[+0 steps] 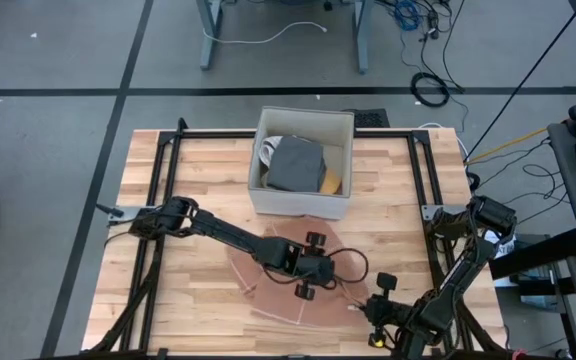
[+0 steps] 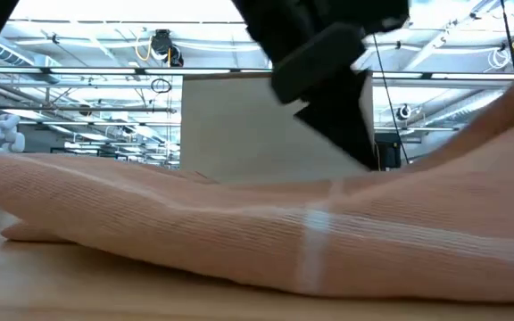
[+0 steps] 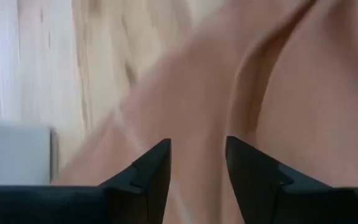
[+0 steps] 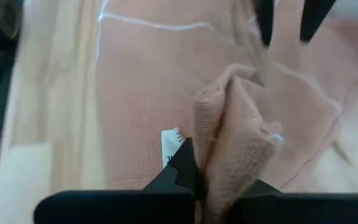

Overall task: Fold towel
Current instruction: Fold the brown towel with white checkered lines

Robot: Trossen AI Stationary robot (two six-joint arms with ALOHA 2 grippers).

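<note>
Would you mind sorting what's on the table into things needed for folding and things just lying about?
Needed:
towel
left gripper, open over the towel
right gripper, shut on a towel corner

Lying about:
box
grey cloth inside the box

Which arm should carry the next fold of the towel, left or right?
Probably the right. The right gripper is shut on a bunched corner of the towel at the table's near edge, ready to pull it across. The left gripper hangs over the towel's middle, jaws apart with nothing clamped.
</note>
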